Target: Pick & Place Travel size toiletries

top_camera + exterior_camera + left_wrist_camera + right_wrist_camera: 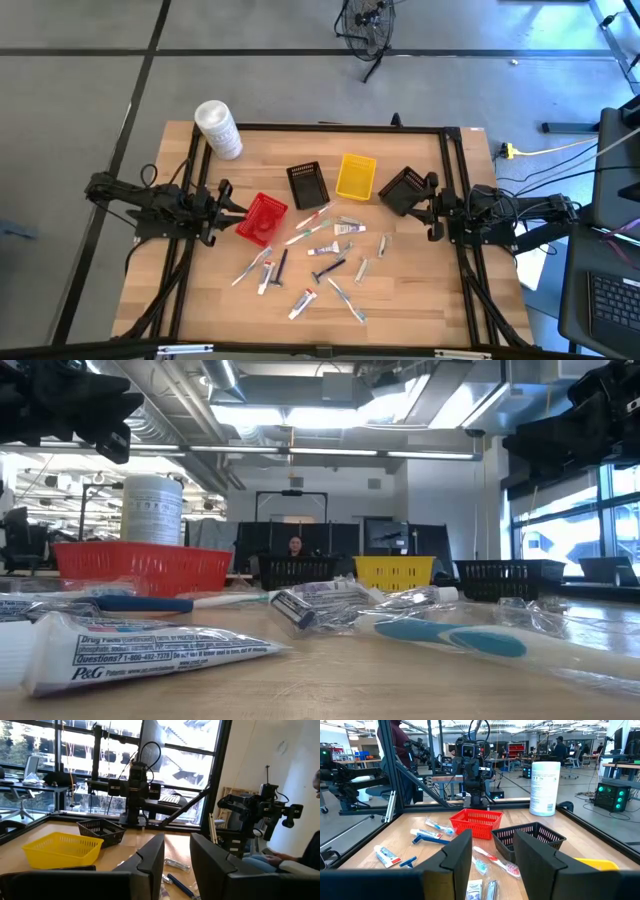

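Observation:
The toiletries (320, 250) lie scattered flat on the middle of the wooden table: small white tubes, thin sticks, wrapped toothbrushes and a dark razor. The low view shows a white tube (150, 650) and a wrapped toothbrush (450, 635) close up. My left gripper (238, 208) hovers open at the table's left, just beside the red basket (262, 218). In its wrist view the left gripper (177, 865) points across the table. My right gripper (420, 205) is open at the table's right, next to a black basket (403, 188). The right gripper (492, 855) faces the toiletries (427, 837).
A second black basket (308, 183) and a yellow basket (356, 176) stand behind the toiletries, toward the far edge. A large white tub (218, 128) stands upright at the far left corner. A dark metal frame (450, 135) borders the table. Bare wood shows along the near edge.

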